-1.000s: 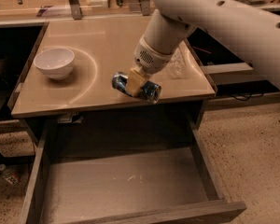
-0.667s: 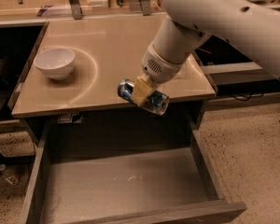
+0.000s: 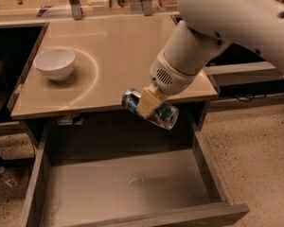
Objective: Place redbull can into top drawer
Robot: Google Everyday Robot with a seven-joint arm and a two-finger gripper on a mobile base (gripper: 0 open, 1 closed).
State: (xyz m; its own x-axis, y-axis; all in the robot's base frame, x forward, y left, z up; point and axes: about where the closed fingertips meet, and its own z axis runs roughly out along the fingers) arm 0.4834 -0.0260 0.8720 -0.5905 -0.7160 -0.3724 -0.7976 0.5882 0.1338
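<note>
**Can held sideways at the table's near edge, open drawer below**

At the far left, a white bowl (image 3: 54, 63) sits on the tan table (image 3: 118, 41), well apart from everything else and not involved in the work. Below the tabletop, the top drawer (image 3: 118, 188) is pulled out toward the near side. Its scuffed grey bottom is bare, and its thick front board runs along the lower edge of the view.

Right of centre, the redbull can (image 3: 164, 116) is off the table and in the air, pinched around its middle by the gripper (image 3: 149, 103). A tan finger pad crosses the can's body, so the fingers are pressed onto it rather than spread. The can lies on its side. Its long axis runs from a blue end at the upper left to a paler, silvery end at the lower right, which dips a little. It hangs right at the table's near edge, over the far part of the drawer opening and clearly above the drawer floor.

The coming move depends on this: the can is already in the grasp, and the target is straight below and slightly nearer. My judgement is that the task is past its midpoint. What remains is to lower the can into the drawer cavity, clear of the tabletop's lip and the right side wall, and then let go. Released on its side, the can may roll.

No lettering or logo on the can is legible; only its blue-and-silver colouring shows. The white arm (image 3: 227, 22) rises to the upper right.
</note>
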